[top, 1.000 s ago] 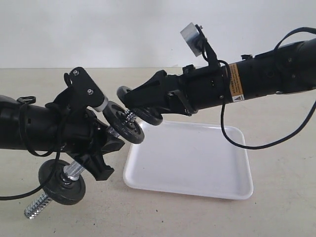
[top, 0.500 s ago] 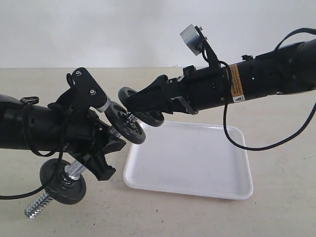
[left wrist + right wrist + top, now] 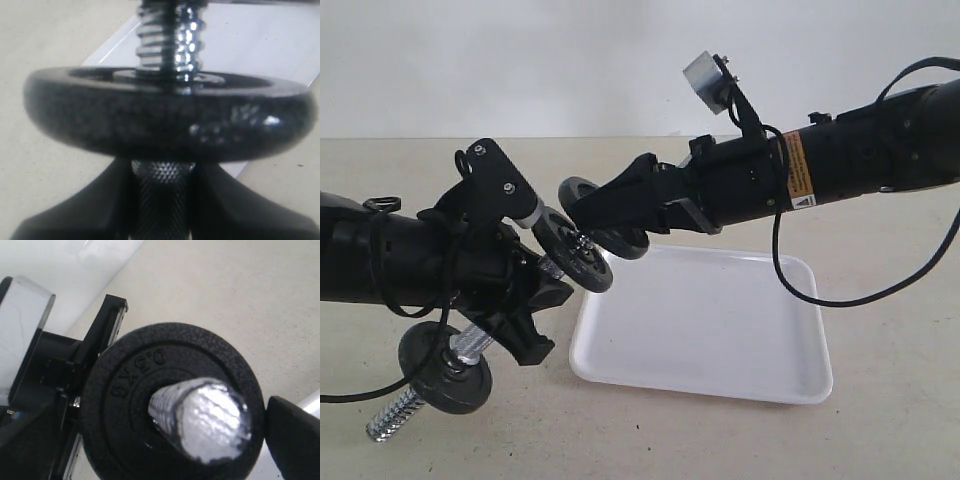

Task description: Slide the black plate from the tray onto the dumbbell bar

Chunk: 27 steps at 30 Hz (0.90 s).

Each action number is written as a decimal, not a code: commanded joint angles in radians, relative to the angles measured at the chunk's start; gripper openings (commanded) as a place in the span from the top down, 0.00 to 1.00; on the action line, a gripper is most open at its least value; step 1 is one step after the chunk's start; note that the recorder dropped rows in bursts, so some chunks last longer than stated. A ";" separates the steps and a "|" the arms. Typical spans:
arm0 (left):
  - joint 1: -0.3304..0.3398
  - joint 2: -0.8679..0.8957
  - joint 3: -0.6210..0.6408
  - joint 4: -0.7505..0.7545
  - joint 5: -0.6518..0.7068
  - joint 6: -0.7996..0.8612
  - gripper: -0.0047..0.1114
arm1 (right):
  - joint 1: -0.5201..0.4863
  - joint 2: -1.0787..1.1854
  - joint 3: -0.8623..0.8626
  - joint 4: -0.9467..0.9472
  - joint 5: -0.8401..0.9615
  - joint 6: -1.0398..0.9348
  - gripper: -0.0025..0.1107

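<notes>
Exterior view showed the right gripper (image 3: 605,218) open at the black plate (image 3: 628,244), its hole over the threaded upper tip of the tilted dumbbell bar (image 3: 470,346), which the left gripper (image 3: 525,318) clamped at its knurled middle, up off the table (image 3: 880,420) just left of the tray (image 3: 720,330).

There is one white tray (image 3: 760,370); it sits on one tabletop (image 3: 890,420); there is one shiny dumbbell bar (image 3: 392,417); there are three round black plates, the low plate (image 3: 445,368), the middle plate (image 3: 578,262) and the top plate (image 3: 625,242); there are two robot arms, the left arm (image 3: 380,265) and the right arm (image 3: 840,160).
</notes>
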 commanded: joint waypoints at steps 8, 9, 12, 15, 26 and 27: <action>0.010 -0.020 -0.034 -0.062 -0.191 -0.057 0.92 | 0.009 -0.071 -0.007 0.046 -0.053 -0.016 0.05; 0.010 -0.020 -0.034 -0.062 -0.190 -0.066 0.92 | 0.009 -0.081 -0.007 0.046 -0.036 -0.016 0.05; 0.010 -0.020 -0.034 -0.062 -0.190 -0.072 0.92 | 0.009 -0.106 -0.007 0.044 -0.018 -0.016 0.05; 0.010 -0.020 -0.034 -0.062 -0.190 -0.107 0.92 | 0.009 -0.110 -0.007 0.036 -0.021 -0.003 0.05; 0.059 0.047 -0.090 -0.062 -0.156 -0.323 0.92 | 0.009 -0.110 -0.007 -0.002 -0.042 -0.001 0.05; 0.059 0.060 -0.100 -0.062 -0.156 -0.337 0.92 | 0.009 -0.110 -0.007 -0.005 -0.042 -0.001 0.05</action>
